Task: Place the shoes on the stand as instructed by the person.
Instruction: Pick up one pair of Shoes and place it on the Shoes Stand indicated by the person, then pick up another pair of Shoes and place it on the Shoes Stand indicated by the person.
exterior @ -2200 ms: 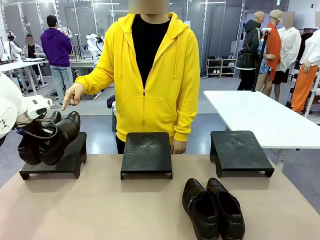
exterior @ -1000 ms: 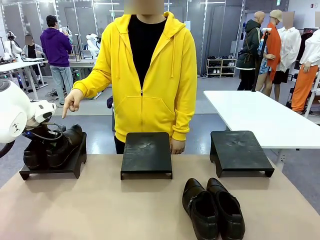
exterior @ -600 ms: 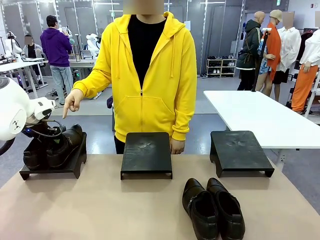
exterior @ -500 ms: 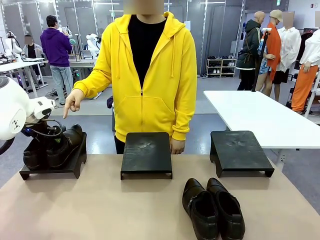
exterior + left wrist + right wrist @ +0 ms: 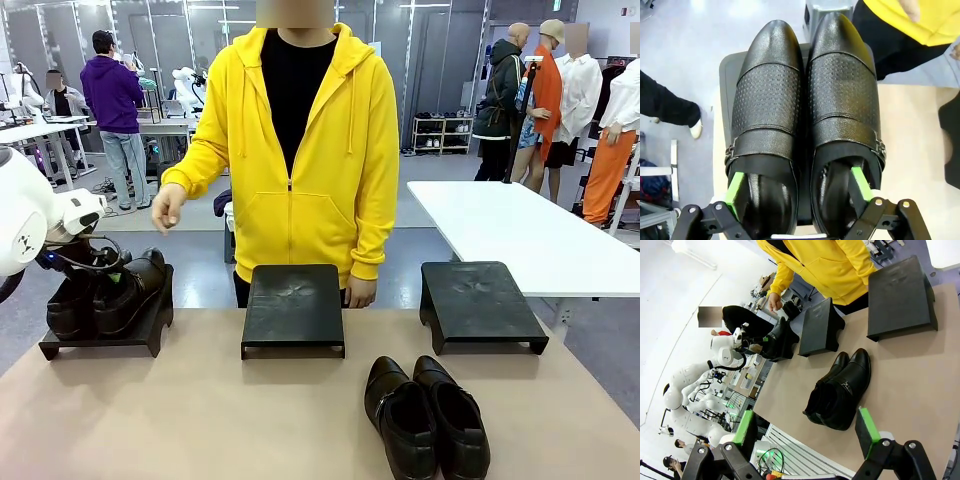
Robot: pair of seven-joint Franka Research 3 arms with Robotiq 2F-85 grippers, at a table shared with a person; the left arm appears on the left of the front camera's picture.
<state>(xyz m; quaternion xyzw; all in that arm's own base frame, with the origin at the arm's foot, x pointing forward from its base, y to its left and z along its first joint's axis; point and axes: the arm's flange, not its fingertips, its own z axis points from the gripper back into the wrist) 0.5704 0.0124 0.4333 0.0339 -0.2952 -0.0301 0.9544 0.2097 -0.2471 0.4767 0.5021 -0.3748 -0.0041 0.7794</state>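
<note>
Desk [image 5: 200, 420] carries three black stands along its far edge. Person [image 5: 300, 180] in yellow stands behind the middle stand [image 5: 293, 308], one hand [image 5: 168, 208] raised near the left stand [image 5: 100, 335]. I can't read a clear point from that hand. The right stand [image 5: 480, 303] is bare, same as the middle.

First pair [image 5: 110, 295] sits on the left stand, side by side and touching, toes away from my side. Second pair [image 5: 425, 415] lies on the desk in front of the right stand, heels toward me as far as I can tell.

Left tool [image 5: 797, 185] is spread wide, one finger down inside each shoe opening, pads off the inner walls, so I read it as let go. Right tool [image 5: 806, 430] hangs open over the desk, gripping nothing.

My read on handling: the leather is glossy and the uppers slick, so I'd avoid the toe. The heel collars look stiff. I'd pinch the two adjoining inner walls, one finger per shoe, and lift the pair as one. Expect it toe-heavy, with some tilt.
</note>
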